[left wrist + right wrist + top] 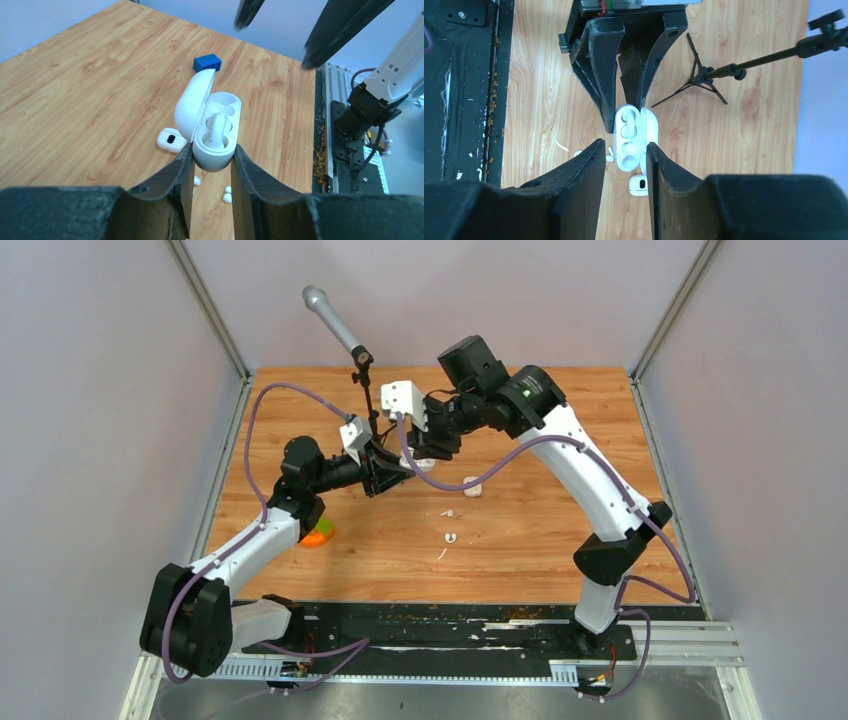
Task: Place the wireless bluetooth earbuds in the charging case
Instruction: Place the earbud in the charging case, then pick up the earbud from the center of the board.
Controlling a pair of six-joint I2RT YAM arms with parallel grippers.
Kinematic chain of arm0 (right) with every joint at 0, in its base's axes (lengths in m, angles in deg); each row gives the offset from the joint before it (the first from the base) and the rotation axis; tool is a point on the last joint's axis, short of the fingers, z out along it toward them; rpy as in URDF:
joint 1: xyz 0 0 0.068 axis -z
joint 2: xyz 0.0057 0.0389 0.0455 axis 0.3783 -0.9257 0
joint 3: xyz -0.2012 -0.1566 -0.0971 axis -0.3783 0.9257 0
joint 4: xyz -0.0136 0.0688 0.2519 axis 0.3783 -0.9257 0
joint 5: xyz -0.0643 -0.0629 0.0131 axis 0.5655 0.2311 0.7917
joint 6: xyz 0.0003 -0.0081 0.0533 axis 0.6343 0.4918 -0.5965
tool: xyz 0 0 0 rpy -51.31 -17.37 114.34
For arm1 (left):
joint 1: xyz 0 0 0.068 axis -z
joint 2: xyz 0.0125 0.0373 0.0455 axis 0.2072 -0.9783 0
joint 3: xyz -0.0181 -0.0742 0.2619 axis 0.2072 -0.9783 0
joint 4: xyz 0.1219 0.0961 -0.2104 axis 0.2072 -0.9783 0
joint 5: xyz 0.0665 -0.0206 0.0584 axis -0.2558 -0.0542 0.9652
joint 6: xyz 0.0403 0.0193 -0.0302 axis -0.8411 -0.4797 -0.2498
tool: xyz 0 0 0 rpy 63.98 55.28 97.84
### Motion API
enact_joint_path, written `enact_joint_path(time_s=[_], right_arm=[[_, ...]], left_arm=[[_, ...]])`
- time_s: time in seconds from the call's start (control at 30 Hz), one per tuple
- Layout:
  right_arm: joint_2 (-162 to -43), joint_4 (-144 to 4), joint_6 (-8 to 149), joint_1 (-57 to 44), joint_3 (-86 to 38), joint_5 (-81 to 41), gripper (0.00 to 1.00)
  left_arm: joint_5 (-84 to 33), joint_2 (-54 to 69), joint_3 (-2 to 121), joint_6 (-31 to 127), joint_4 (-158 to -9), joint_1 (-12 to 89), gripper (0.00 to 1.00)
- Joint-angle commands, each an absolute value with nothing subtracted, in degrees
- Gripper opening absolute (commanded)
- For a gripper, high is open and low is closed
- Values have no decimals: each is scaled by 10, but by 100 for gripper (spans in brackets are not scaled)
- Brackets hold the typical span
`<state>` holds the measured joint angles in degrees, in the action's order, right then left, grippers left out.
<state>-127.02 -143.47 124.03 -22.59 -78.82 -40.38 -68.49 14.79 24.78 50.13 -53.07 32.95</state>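
Observation:
The white charging case is open, its lid tipped up to the left. My left gripper is shut on the case's near end and holds it above the table. A white shape stands in its near well; I cannot tell if it is a bud. My right gripper hangs open and empty straight above the case. Two small white earbuds lie on the wood under and in front of the case. They show in the left wrist view too.
A small white rounded square with a dark centre lies beside the case. A blue brick lies beyond it. A microphone on a tripod stands at the back. An orange thing sits by the left arm. A thin white sliver lies nearer.

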Motion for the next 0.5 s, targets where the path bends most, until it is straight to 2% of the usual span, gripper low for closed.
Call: enact_joint_path(time_s=[0.0,0.17,0.37,0.47], right_arm=[[-1210,-1411,1223,-217,-767,-418,36],[-1161,-1361,1204,-173,-655,-431,32],[-1039,-1189,1181,-107,-419,-406,28],[-995,-1171,1230,-106,-320,-411,23]], left_arm=[[-682,166,258,499,-518,330,0],[-682,166,261,501,-521,329,0],[-673,174,252,504,-520,322,0],[-672,179,250,507,-523,315,0]])
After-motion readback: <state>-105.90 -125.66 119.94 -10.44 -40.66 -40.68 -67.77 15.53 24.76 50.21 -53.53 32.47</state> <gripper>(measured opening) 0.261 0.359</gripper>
